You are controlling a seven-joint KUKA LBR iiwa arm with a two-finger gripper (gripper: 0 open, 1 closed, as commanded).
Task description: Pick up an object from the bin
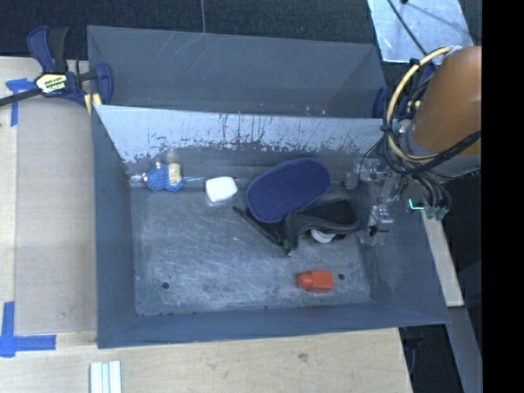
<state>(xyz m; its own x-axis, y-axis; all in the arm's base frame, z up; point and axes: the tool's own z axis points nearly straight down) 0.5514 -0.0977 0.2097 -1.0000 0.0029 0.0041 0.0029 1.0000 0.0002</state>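
Gripper [375,219] low by the right wall of the bin [115,244], right of the blue oval pad [286,188]. We see a black curved thing [332,215] under that pad's right end, just left of the gripper, its long axis running leftward. Spread or closed, we cannot tell.

In bin [205,260]: blue brush [286,188], orange block [315,281]
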